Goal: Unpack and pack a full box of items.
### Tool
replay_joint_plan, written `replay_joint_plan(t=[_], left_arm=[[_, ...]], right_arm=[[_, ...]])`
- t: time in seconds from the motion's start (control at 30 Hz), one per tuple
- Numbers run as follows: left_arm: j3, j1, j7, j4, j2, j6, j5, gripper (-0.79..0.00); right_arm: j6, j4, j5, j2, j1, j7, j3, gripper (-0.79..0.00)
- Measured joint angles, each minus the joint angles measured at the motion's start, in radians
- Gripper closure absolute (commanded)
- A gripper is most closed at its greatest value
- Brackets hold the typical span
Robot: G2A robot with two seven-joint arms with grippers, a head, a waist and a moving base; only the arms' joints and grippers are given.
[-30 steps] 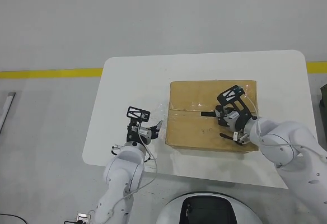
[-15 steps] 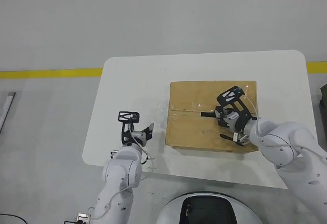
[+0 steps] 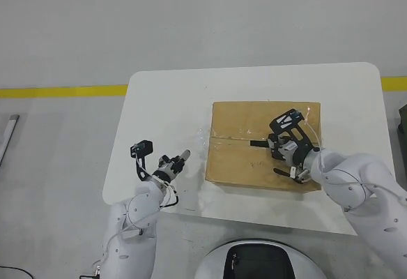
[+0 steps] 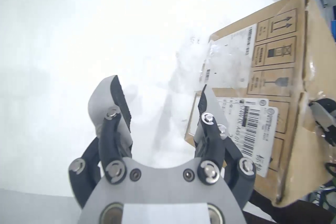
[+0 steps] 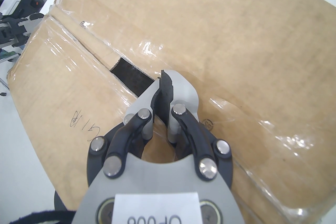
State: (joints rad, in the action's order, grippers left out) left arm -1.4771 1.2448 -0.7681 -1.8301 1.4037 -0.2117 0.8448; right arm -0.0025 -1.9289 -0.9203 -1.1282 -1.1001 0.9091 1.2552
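On a white table, a taped brown cardboard box lies long-side crosswise. The left gripper gapes alongside; the right gripper hangs clenched, empty, above its seam.

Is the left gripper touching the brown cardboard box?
No, the left gripper hangs open over the white table, apart from the brown cardboard box.

Spread hand near cardboard box

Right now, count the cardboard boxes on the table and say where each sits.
1. The cardboard box sits on the white table, toward the right arm's side, flaps closed. The right gripper is above its top seam; the left gripper is off its side. Contents are hidden.
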Motion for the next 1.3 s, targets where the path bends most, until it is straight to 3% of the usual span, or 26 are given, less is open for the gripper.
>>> replay_joint_plan(t=[0.2, 0.4, 0.53, 0.6, 0.67, 0.73, 1.1, 1.3], left_arm=[[0.004, -0.003, 0.013, 0.008, -0.002, 0.037, -0.082, -0.773], [0.03, -0.011, 0.022, 0.034, -0.005, 0.031, -0.088, -0.711], [0.035, -0.019, 0.017, 0.037, -0.007, 0.014, -0.097, -0.727], [0.035, -0.019, 0.017, 0.04, -0.009, 0.014, -0.094, -0.699], [0.033, -0.021, 0.013, 0.05, -0.01, 0.001, -0.104, -0.576], [0.034, -0.027, 0.012, 0.057, -0.011, -0.011, -0.107, -0.542], [0.062, -0.061, 0.041, 0.104, -0.012, -0.043, -0.142, -0.61], [0.087, -0.085, 0.061, 0.129, -0.013, -0.042, -0.15, -0.594]], right_arm=[[-0.001, -0.002, -0.004, -0.001, 0.0, 0.0, -0.002, 0.0], [0.001, -0.003, -0.008, -0.001, 0.002, 0.0, -0.004, 0.0], [0.004, -0.003, -0.009, -0.002, 0.002, 0.002, -0.004, 0.0], [0.004, -0.002, -0.008, -0.002, 0.002, 0.003, -0.003, 0.0], [0.003, -0.002, -0.008, -0.002, 0.002, 0.003, -0.003, 0.0], [0.002, -0.002, -0.009, -0.002, 0.003, 0.003, -0.003, 0.0], [-0.002, 0.001, -0.008, -0.003, 0.007, 0.005, -0.003, 0.0], [-0.007, 0.002, -0.002, -0.003, 0.007, 0.008, -0.002, 0.0]])
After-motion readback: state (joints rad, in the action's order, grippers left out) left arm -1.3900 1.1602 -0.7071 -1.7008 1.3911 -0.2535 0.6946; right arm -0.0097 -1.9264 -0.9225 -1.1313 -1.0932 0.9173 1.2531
